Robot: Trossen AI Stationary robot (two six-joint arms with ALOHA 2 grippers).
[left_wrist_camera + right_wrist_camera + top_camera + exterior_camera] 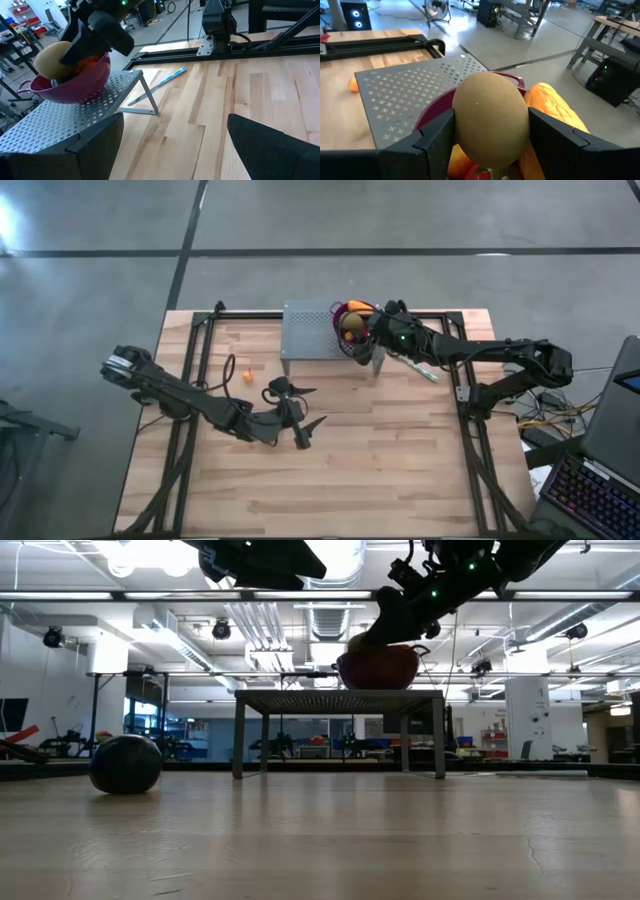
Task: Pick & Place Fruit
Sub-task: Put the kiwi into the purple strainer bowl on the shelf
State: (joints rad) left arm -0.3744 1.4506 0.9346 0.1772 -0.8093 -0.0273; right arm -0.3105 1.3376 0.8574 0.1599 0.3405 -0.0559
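Note:
My right gripper [491,131] is over the purple perforated bowl [343,322], which stands on a perforated metal stand [308,332], and it is part open around a brown-green oval fruit [490,117]. An elongated orange fruit [554,114] and other orange and red pieces lie in the bowl. A small orange ball [248,376] rests on the table. A near-black round [125,763] also sits on the tabletop. My left gripper [303,412] hovers open above the table's middle, in front of the stand, touching nothing. My right gripper has the brown-green oval fruit between its two fingers [436,134], one on each side of the fruit's widest part [462,120]. The fingers come slanting down from the table's right. The fruit sits above the bowl's contents; whether it rests on them, I cannot tell.
A thin blue-handled knife-like utensil [421,369] lies on the table right of the stand. Black frame rails [195,350] run along the table's left and right sides. Bare wood stretches toward the near edge.

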